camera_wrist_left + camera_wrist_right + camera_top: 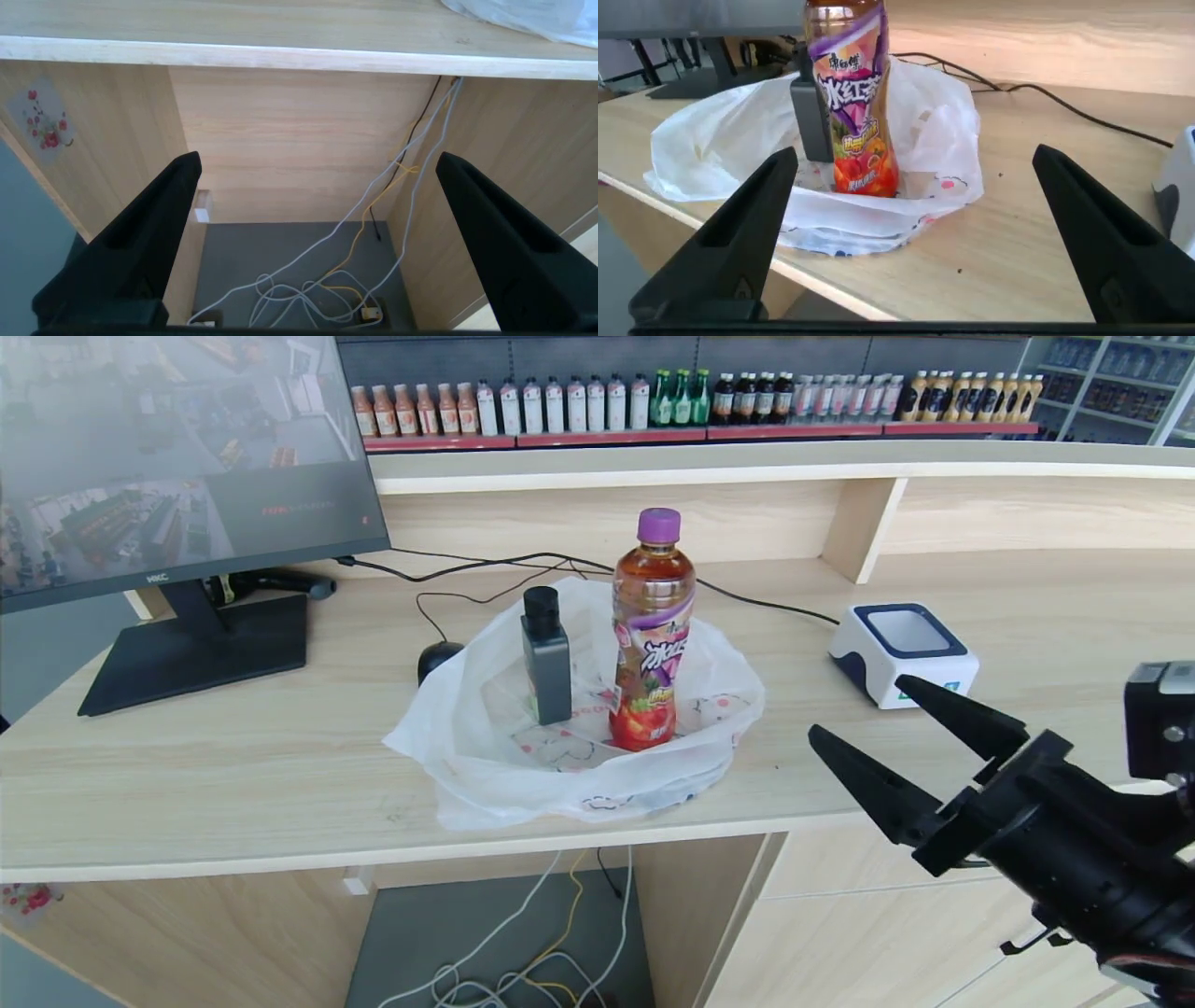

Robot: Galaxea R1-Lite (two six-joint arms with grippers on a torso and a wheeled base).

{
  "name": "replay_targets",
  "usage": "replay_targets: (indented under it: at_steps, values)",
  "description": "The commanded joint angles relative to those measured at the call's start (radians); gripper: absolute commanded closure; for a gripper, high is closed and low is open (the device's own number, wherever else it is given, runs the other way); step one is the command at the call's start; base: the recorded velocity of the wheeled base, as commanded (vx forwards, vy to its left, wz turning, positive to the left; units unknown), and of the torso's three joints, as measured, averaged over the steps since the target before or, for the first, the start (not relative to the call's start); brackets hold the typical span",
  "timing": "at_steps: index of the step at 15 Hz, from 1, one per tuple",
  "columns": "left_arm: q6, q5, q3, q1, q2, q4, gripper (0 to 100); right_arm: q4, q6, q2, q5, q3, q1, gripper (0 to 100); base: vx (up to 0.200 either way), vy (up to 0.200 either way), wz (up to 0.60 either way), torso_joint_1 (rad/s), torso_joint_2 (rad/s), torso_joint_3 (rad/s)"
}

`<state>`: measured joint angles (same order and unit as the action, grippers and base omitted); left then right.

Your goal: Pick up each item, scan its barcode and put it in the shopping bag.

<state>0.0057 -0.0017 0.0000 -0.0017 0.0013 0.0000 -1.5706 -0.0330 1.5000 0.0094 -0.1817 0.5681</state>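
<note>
A tea bottle [652,635] with a purple cap and a small dark grey bottle [547,658] stand upright inside the white shopping bag [485,747] on the wooden counter. The white barcode scanner [901,653] sits to the right of the bag. My right gripper [864,719] is open and empty, raised well above counter height, right of the bag. In the right wrist view the tea bottle [853,103], grey bottle [813,121] and bag [701,149] lie ahead of the right gripper [915,177]. My left gripper [318,177] is open above the level of the counter top, facing the cables underneath.
A monitor [168,457] on a black stand occupies the counter's left. A black mouse [437,659] and cables lie behind the bag. A raised shelf ledge [747,462] runs along the back. Loose cables [374,252] hang under the counter.
</note>
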Motion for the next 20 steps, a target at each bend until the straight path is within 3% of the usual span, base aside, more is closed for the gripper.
replay_targets:
  at_steps: [1,4,6,7,9,15,20]
  values:
    - [0.000,0.000,0.000,0.000,0.000,0.000,0,0.000,0.002,-0.187,0.001,0.182,-0.050,0,0.000,0.000,0.00,0.000,0.00,0.000]
    - [0.000,0.000,0.000,0.000,0.000,0.000,0,0.115,0.012,-0.314,-0.005,0.182,-0.097,0,0.000,0.000,0.00,0.000,0.00,0.000]
    - [0.000,0.000,0.000,0.000,0.000,0.000,0,0.343,0.012,-0.445,0.000,0.182,-0.099,0,0.000,0.000,0.00,0.000,0.00,0.000]
    - [0.000,0.000,0.000,0.000,0.000,0.000,0,0.544,0.013,-0.552,0.012,0.182,-0.089,0,0.000,0.000,0.00,0.000,0.00,0.000]
    - [0.000,-0.001,0.000,0.000,0.000,0.000,0,0.810,0.007,-0.696,0.064,0.182,-0.088,0,0.000,0.000,0.00,0.000,0.00,0.000]
    - [0.002,0.000,0.000,0.000,0.000,0.000,0,1.592,-0.061,-1.261,0.058,0.172,-0.097,0,0.000,0.000,0.00,0.000,0.00,0.000]
    - [0.002,0.000,0.000,0.000,0.000,0.000,0,1.563,0.018,-1.255,0.014,0.182,-0.244,0,0.000,0.000,0.00,0.000,0.00,0.000]
